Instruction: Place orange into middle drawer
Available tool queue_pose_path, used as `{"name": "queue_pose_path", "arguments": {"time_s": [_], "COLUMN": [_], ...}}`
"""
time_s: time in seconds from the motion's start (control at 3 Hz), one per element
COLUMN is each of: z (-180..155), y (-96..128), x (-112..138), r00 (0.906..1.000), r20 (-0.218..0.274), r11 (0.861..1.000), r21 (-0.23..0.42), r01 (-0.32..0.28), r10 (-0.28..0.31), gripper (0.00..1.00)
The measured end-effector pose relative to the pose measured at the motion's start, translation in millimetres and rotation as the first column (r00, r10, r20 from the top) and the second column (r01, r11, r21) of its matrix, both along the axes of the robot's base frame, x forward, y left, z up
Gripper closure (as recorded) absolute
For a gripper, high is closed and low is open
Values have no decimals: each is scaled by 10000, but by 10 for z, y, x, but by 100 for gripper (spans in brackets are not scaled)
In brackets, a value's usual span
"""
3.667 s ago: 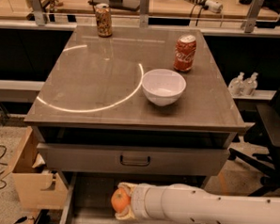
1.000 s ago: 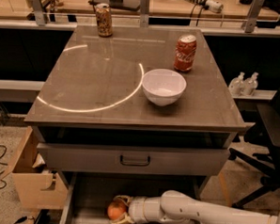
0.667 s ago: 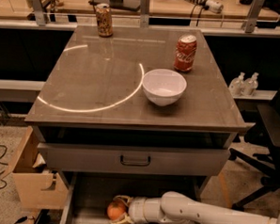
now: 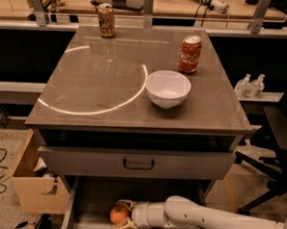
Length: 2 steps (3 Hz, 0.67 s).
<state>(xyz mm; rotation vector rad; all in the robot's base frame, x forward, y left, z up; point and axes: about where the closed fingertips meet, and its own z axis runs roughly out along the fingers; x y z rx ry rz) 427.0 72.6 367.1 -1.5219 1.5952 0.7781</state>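
The orange is low inside the open middle drawer, at or just above its grey floor, left of centre. My gripper reaches in from the right on a white arm. Its fingers sit on either side of the orange and are opening to release it. The drawer's front part is cut off by the bottom edge of the view.
Above the open drawer is a shut grey drawer front with a dark handle. On the tabletop stand a white bowl, a red soda can and a brown can. A cardboard box is left, a chair right.
Since 3.7 s ago my gripper has gone down and slightly left with the orange, deeper into the drawer. Over the last second it has barely moved.
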Motion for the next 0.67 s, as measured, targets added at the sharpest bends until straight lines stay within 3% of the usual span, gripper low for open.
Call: {"name": "queue_pose_path", "arguments": {"time_s": [0.67], "z": [-3], "y": [25], "x": [-16], "r00": [10000], "r20": [-23], "r11": [10000], "r21": [25], "r01": [-45], "r10": [45], "gripper": [37]}}
